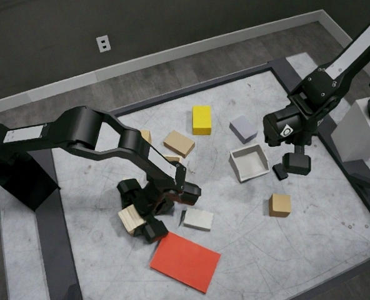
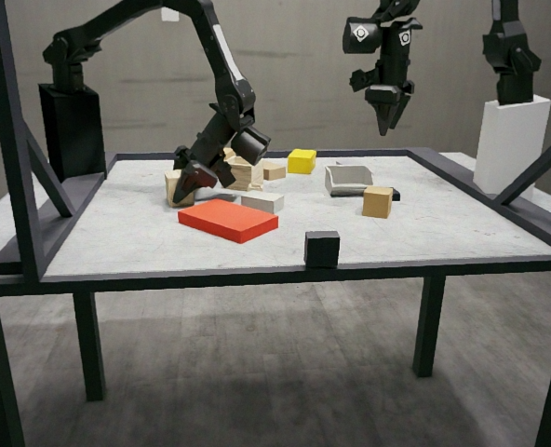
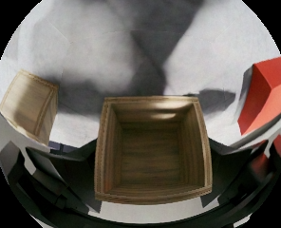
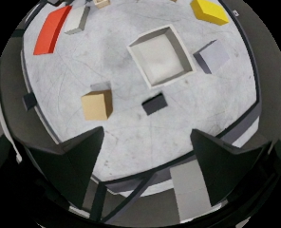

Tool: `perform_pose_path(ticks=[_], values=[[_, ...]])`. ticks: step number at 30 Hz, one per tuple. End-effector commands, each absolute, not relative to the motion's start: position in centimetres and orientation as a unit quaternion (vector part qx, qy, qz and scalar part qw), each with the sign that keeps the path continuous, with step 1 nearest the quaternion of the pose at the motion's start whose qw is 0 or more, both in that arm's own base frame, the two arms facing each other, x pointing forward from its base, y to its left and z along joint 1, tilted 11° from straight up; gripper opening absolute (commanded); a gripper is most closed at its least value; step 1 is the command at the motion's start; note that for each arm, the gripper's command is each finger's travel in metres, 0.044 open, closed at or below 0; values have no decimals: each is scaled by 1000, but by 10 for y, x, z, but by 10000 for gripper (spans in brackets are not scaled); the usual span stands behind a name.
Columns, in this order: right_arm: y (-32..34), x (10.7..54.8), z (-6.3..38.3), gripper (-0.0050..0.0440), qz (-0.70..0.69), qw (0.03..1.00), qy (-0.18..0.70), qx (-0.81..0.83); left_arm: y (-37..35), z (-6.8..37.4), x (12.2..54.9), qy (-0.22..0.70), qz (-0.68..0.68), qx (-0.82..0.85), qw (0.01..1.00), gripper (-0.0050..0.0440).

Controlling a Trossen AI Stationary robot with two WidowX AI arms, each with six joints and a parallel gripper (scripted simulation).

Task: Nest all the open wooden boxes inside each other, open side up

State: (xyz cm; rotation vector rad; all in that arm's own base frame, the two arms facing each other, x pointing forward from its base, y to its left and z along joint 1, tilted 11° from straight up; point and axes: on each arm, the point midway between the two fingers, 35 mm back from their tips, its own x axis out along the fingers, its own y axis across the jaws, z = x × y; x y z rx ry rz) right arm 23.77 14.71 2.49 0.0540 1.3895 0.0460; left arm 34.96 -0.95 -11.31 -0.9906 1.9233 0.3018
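Exterior and top views show the tabletop [image 1: 107, 274] [image 2: 145, 254] with a red slab [image 1: 187, 261] [image 2: 227, 219] [image 3: 269, 90] [image 4: 51, 30] between its centre and the near edge. Farther right, toward the edge by the white pedestal, sits a grey open box [image 1: 249, 162] [image 2: 348, 178] [image 4: 160, 57], upright. Over toward the left arm's edge, the left gripper [image 1: 143, 209] [image 2: 202, 190] [image 3: 150, 133] is closed on the sides of a wooden open box [image 1: 131, 218] [image 2: 170, 184] [image 3: 150, 157], which lies on its side, mouth facing the gripper. Beyond it, nearer the far edge, another wooden box [image 2: 246, 174] stands partly hidden. Well above the tabletop, the right gripper [image 1: 296, 164] [image 2: 387, 128] [image 4: 148, 132] hangs open with nothing in it.
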Motion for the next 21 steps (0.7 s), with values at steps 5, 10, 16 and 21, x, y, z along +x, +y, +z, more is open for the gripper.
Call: perform_pose_path(ticks=[5, 10, 16, 21], values=[[150, 241, 32, 400, 25, 774, 632, 29, -12, -95, 353, 750, 138, -394, 512, -5], [150, 241, 32, 400, 25, 774, 632, 29, -15, -94, 351, 731, 153, -388, 540, -27], [150, 241, 32, 400, 25, 774, 632, 29, -16, -93, 349, 715, 163, -385, 560, -50], [150, 241, 32, 400, 25, 774, 632, 29, -20, -92, 346, 687, 182, -377, 594, -50]])
